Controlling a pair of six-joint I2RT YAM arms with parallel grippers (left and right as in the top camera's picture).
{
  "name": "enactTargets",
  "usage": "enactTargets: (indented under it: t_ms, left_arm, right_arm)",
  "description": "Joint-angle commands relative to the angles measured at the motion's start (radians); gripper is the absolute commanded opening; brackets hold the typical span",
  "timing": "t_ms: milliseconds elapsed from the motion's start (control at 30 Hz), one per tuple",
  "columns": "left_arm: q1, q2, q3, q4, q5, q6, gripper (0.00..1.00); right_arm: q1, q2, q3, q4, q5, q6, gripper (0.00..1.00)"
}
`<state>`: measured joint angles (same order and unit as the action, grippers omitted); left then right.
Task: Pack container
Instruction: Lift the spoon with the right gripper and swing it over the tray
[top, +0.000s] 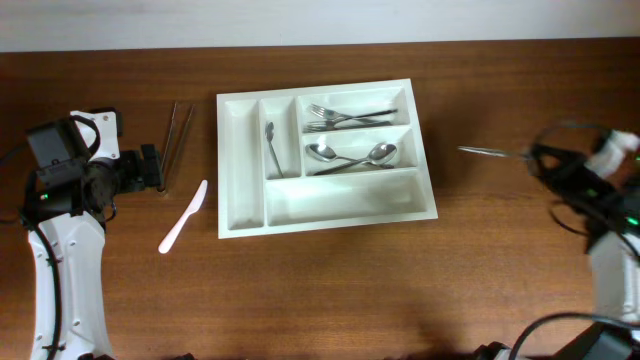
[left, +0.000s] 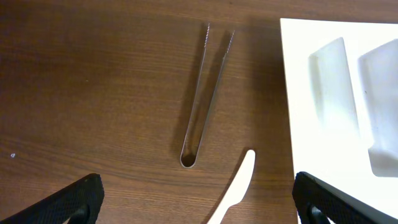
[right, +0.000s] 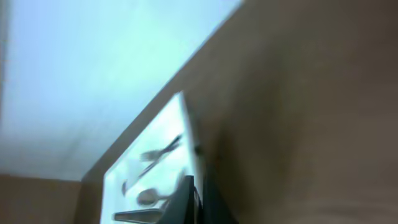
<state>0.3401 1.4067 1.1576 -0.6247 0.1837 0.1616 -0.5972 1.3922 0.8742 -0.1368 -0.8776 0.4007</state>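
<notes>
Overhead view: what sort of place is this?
Probably a robot lab bench staged as a kitchen chore: a wooden table, a white cutlery tray holding forks and spoons, tongs lying loose beside it.

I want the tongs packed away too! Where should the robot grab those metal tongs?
Probably near the looped end, where the two arms of the tongs sit close together. They lie flat on the table, so come straight down from above with the open left hand, closing across both arms.
</notes>
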Motion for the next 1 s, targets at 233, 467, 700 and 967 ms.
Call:
enactTargets:
  t_ms: [233, 467, 700, 967]
  left_arm:
    - [0.003, 0.003, 0.019, 0.003, 0.011, 0.012, 0.99]
    - [0.003, 0.003, 0.019, 0.003, 0.011, 0.012, 0.99]
    - [0.003, 0.003, 0.019, 0.003, 0.011, 0.012, 0.99]
    - [0.003, 0.003, 0.019, 0.003, 0.011, 0.012, 0.99]
  right_arm:
    - [0.53, 0.104, 0.014, 0.377, 0.153, -0.234, 0.04]
    - [0.735, 0.289, 0.014, 0.734, 0.184, -0.254, 0.04]
    - [0.834, 0.43, 0.016, 0.808, 0.27, -0.227, 0.04]
    - [0.844, 0.449, 0.03, 0.807, 0.356, 0.079, 0.04]
